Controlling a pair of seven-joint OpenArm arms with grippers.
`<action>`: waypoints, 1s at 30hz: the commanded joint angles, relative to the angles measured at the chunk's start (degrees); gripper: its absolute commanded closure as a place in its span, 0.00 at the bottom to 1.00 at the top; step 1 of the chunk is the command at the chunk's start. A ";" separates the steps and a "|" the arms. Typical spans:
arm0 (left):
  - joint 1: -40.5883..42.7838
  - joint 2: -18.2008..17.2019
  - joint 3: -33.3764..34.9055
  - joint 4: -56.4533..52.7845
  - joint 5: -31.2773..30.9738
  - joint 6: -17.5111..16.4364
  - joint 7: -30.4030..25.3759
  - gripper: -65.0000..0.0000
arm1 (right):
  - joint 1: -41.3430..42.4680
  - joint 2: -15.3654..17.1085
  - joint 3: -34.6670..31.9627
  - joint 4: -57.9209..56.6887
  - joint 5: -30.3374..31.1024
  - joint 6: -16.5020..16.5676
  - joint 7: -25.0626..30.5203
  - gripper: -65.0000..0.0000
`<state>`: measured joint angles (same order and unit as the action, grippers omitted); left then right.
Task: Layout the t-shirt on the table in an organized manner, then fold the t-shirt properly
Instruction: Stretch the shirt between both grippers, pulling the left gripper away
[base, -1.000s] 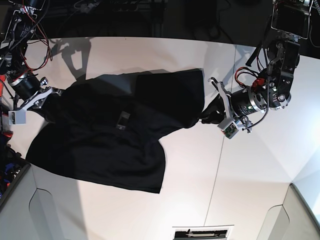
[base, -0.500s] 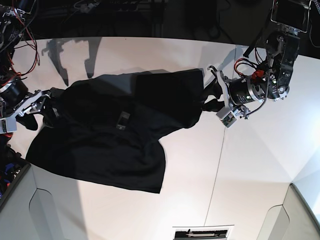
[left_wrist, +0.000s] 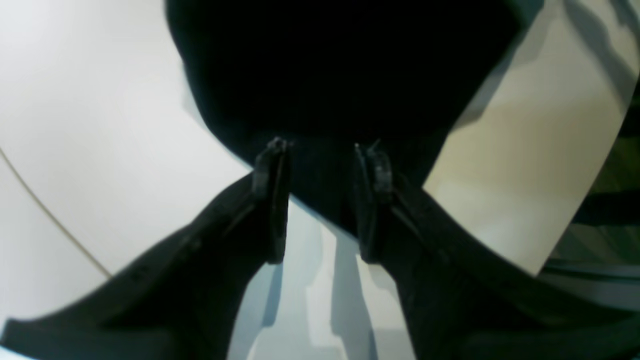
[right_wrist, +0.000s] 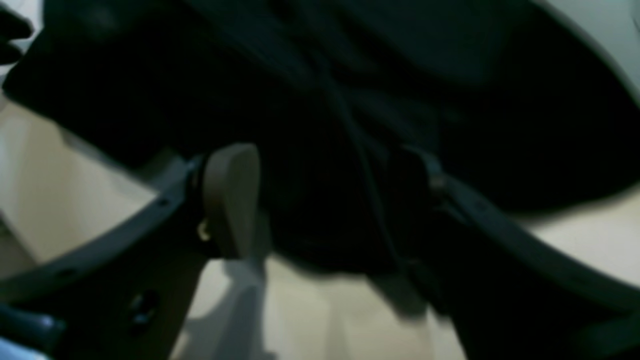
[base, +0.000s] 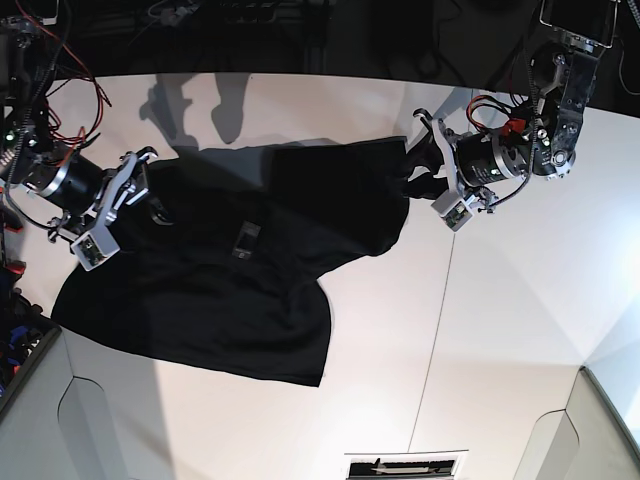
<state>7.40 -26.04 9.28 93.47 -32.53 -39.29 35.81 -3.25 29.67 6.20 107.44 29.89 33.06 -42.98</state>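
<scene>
The black t-shirt (base: 230, 270) lies crumpled on the white table (base: 500, 330), plain side up, with a small tag (base: 245, 240) near its middle. My left gripper (base: 412, 165) hovers at the shirt's far right corner. In the left wrist view it (left_wrist: 322, 147) is partly open, with the cloth's edge (left_wrist: 340, 75) lying under and ahead of the fingertips. My right gripper (base: 155, 190) is over the shirt's left edge. In the right wrist view it (right_wrist: 325, 155) is wide open, with dark folds of cloth (right_wrist: 350, 100) beneath it and nothing pinched.
A thin dark seam (base: 440, 320) runs down the tabletop right of the shirt. The table's far edge (base: 330, 75) meets a dark background with cables. Grey angled panels (base: 90, 420) sit at the near corners, and a slotted plate (base: 405, 466) at the near edge.
The right gripper has opened wide, the left gripper partly. The left gripper moved toward the far edge; the right gripper moved rightward over the shirt's left edge. The shirt stayed put.
</scene>
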 joint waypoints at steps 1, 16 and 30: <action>-0.87 -0.61 -0.42 1.03 -0.66 -0.71 -1.49 0.63 | 0.83 0.94 -1.09 -0.55 -2.08 -0.33 2.62 0.38; -1.16 -0.63 -0.42 1.03 -0.83 -0.71 -2.58 0.63 | 6.86 0.79 -11.17 -7.50 -8.68 -3.13 6.71 1.00; -0.42 3.30 14.23 9.62 -2.91 -0.71 0.15 0.63 | 5.77 1.14 9.22 0.17 0.90 -3.23 -3.98 1.00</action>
<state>7.62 -22.48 23.97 102.32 -33.78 -39.59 37.58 1.74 29.80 15.00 106.80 29.98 30.02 -48.16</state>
